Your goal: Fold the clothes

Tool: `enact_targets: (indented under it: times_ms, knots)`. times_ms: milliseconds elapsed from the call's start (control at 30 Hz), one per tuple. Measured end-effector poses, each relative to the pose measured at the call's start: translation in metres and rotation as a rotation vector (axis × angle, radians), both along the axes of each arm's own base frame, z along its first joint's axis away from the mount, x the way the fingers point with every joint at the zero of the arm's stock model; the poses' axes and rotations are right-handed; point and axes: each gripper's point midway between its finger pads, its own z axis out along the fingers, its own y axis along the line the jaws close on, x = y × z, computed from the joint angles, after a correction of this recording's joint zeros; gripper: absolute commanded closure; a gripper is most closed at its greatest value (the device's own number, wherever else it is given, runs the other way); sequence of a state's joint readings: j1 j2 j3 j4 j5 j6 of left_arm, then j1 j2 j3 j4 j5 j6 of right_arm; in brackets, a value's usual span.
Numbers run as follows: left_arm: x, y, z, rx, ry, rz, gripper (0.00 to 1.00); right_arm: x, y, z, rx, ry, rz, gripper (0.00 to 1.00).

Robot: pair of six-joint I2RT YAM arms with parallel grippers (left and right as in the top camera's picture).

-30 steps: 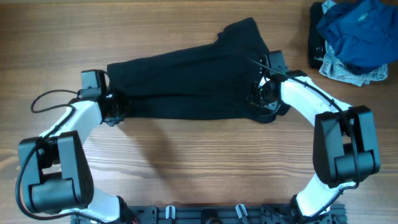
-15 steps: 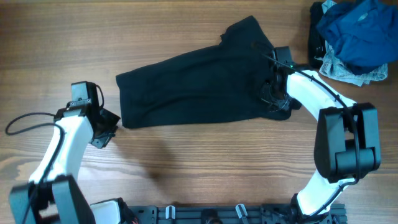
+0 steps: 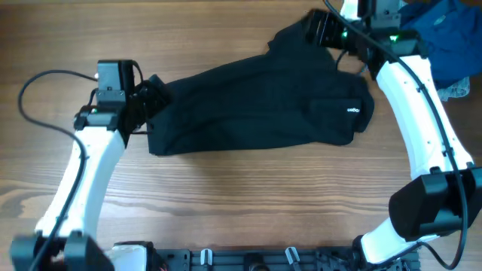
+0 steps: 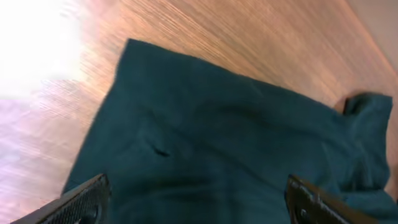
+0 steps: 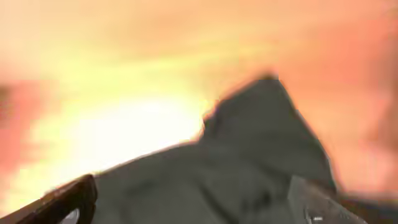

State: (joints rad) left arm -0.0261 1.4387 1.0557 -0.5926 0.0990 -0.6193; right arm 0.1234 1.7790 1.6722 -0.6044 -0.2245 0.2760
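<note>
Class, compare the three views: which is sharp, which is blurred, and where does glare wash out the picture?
Overhead: sharp, evenly lit, the black garment and its white logo clear. Left wrist: glare whitens the table upper left; garment tinted teal. Right wrist: heavily blurred, orange cast, bright centre-left patch.

black garment [image 3: 248, 105], plain soft fabric, was folded into a broad long band, lay flat and slack, ran 9 to 3 o'clock with a slight tilt, white logo [image 3: 353, 111] faced up near 3 o'clock end, rumpled flap stuck out toward 1 o'clock
</note>
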Motion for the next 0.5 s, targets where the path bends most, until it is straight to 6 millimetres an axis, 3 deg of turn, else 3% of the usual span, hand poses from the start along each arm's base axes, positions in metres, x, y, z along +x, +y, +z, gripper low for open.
enact_targets:
  times_ms: [67,133,200,233,333,400,500]
  knots:
    - [0.013,-0.004,-0.025,-0.009,0.033,-0.029,0.05,0.02,0.003,0.022,0.005,-0.128,0.009,0.01]
    - [0.024,-0.006,-0.039,-0.001,0.031,-0.058,0.01,0.044,0.006,0.023,0.014,-0.199,0.011,0.0]
    - [0.033,-0.007,-0.044,0.007,0.011,-0.074,0.0,0.067,0.008,-0.012,0.011,-0.167,0.01,0.01]
    - [0.04,-0.007,-0.047,0.008,-0.007,-0.079,0.0,0.088,0.01,-0.039,0.009,-0.14,0.008,0.01]
    - [0.049,-0.008,-0.067,0.008,0.007,-0.087,0.0,0.119,0.01,-0.1,-0.004,-0.063,0.005,0.01]
    - [0.052,-0.008,-0.077,0.01,0.016,-0.09,0.0,0.128,0.007,-0.114,-0.015,-0.059,-0.007,0.01]
    - [0.061,-0.008,-0.085,0.013,-0.002,-0.092,0.01,0.142,-0.011,-0.11,-0.023,-0.096,-0.045,0.01]
